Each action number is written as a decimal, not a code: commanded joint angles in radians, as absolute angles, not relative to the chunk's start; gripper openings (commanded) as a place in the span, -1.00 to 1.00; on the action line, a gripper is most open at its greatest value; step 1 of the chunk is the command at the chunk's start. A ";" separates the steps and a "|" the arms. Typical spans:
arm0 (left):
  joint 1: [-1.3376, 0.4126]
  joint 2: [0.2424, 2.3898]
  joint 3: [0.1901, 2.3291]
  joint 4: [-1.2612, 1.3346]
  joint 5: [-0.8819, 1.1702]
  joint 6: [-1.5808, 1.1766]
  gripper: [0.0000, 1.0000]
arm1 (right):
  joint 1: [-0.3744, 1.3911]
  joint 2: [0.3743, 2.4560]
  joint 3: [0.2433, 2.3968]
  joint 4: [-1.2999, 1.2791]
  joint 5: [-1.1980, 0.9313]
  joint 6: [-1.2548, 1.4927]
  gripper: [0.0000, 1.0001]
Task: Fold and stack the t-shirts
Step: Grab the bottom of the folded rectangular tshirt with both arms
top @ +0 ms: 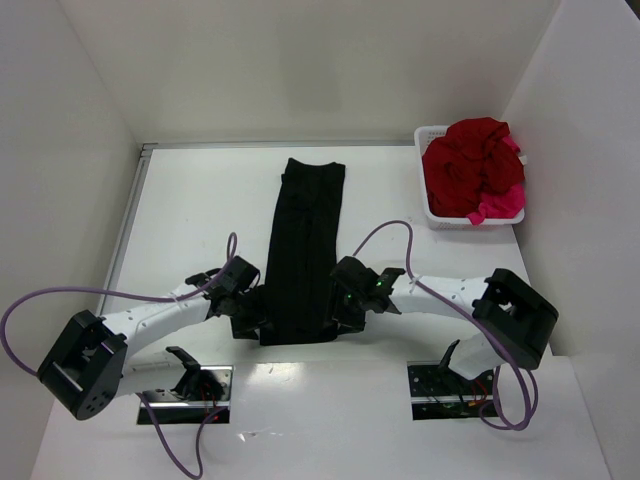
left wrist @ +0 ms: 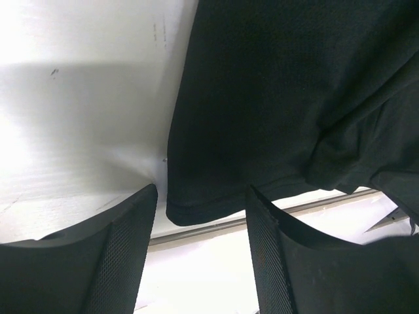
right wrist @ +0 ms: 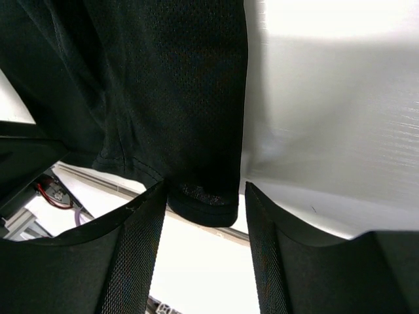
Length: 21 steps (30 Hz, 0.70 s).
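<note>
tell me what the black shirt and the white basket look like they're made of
Black t-shirt: soft knit cloth, matte, probably a sporty mesh; the wrist views show a fine pinhole weave and a stitched hem. Basket: looks like rigid white plastic, by its thin even rim, though too small to be sure.

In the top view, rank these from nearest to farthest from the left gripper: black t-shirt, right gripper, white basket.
1. black t-shirt: its near left corner lies between the fingers of the left gripper.
2. right gripper: across the shirt's near hem, at its right corner.
3. white basket: far right, well beyond both.
</note>
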State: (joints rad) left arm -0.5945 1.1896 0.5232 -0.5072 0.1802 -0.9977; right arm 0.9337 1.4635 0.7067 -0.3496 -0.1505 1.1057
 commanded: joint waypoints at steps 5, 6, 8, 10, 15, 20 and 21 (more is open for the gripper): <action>-0.598 1.193 0.517 -0.485 0.190 -0.977 0.28 | 0.943 1.489 0.733 -0.290 -0.129 1.117 0.14; -0.598 1.193 0.517 -0.485 0.190 -0.977 0.28 | 0.943 1.500 0.733 -0.290 -0.129 1.117 0.14; -0.598 1.193 0.517 -0.485 0.190 -0.977 0.26 | 0.943 1.500 0.744 -0.290 -0.129 1.117 0.11; -0.598 1.204 0.517 -0.474 0.201 -0.977 0.23 | 0.943 1.500 0.744 -0.290 -0.129 1.117 0.06; -0.598 1.224 0.508 -0.454 0.201 -0.977 0.17 | 0.943 1.500 0.735 -0.290 -0.129 1.117 -0.07; -0.598 1.235 0.508 -0.454 0.212 -0.968 0.01 | 0.943 1.500 0.735 -0.281 -0.120 1.117 -0.34; -0.598 1.235 0.508 -0.454 0.212 -0.959 -0.09 | 0.943 1.500 0.735 -0.281 -0.120 1.117 -0.38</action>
